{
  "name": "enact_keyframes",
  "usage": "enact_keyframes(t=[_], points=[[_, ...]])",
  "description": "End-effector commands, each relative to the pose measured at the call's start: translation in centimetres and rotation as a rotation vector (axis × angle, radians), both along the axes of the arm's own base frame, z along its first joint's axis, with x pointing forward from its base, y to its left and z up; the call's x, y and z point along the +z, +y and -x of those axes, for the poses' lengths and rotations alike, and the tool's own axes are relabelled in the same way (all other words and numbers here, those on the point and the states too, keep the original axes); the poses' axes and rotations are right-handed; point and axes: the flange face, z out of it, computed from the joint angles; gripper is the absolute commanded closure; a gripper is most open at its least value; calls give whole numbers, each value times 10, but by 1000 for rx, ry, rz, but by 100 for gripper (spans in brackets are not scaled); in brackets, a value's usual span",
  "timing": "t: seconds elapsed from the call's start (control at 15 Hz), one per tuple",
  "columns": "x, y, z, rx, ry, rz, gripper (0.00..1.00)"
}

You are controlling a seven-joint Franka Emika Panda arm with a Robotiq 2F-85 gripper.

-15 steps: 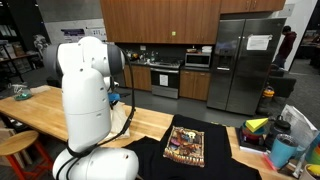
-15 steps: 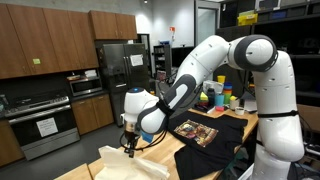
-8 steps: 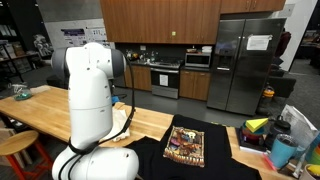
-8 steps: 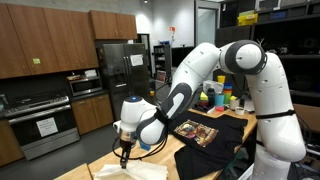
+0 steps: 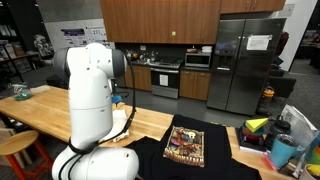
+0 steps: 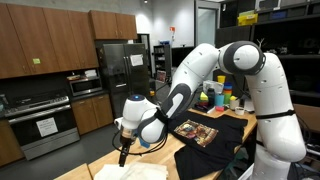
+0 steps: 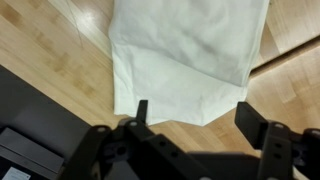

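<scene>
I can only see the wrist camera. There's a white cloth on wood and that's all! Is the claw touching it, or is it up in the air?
Observer: In an exterior view the gripper points straight down, close over the far edge of the white cloth. I can't tell if it touches.
Operator: Is there other stuff on the table?
Observer: Yes. A black T-shirt with a colourful print lies flat farther along the table.
Operator: What room is this?
Observer: A kitchen. A steel fridge stands at the back, next to wooden cabinets.
</scene>
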Motion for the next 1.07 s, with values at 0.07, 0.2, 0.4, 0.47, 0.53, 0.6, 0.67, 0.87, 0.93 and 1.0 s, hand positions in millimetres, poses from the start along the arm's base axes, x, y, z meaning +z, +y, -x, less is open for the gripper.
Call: enact_keyframes(t=[0.07,0.2,0.4,0.47,0.53,0.6,0.67,0.87,0.93,1.0], points=[[-10,-11,-22,-56,57,71,0],[-18,-14,-29,-71,98,125,0],[-28,-14,-36,-80,147,188,0],[-32,-14,-40,-88,166,209,0],[-36,-14,-44,-94,184,225,0],[-40,-15,-48,-95,206,237,0],[-43,-15,-52,-94,225,247,0],[-52,-12,-59,-61,283,266,0],[-55,-10,-61,-53,294,277,0],[-57,-9,-62,-44,301,284,0]])
